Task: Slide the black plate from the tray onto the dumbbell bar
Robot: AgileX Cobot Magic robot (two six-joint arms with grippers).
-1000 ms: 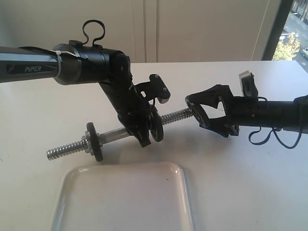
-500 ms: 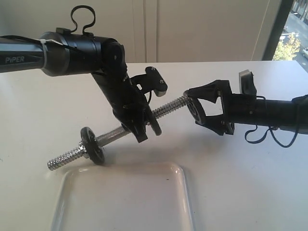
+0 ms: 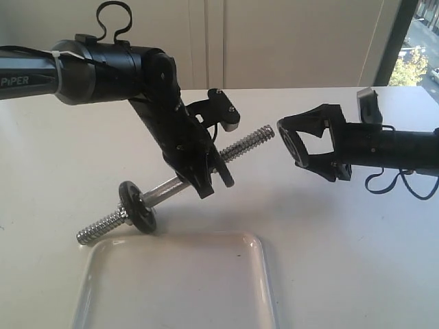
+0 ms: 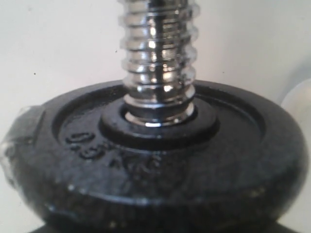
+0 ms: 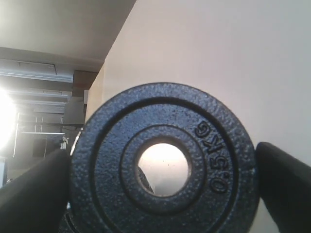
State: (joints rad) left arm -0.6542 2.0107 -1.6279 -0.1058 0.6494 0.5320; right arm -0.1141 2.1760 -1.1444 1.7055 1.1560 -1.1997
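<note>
The right tool (image 3: 299, 145), gripping the small round black cast-iron plate (image 5: 107, 165) by its rim, has drawn back rightward, leaving the plate just off the upper threaded end of the tilted chrome dumbbell bar (image 3: 248, 142), which the left tool (image 3: 209, 179) clamps mid-frame.

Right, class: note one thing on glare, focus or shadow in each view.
Exterior view: glare washes out the glossy tray, the dumbbell bar casts a soft shadow on the table. Left wrist view: glints on the thread, the mounted plate blurred at its near edge. Right wrist view: the black plate sharp, a blown-out light beside it.
</note>
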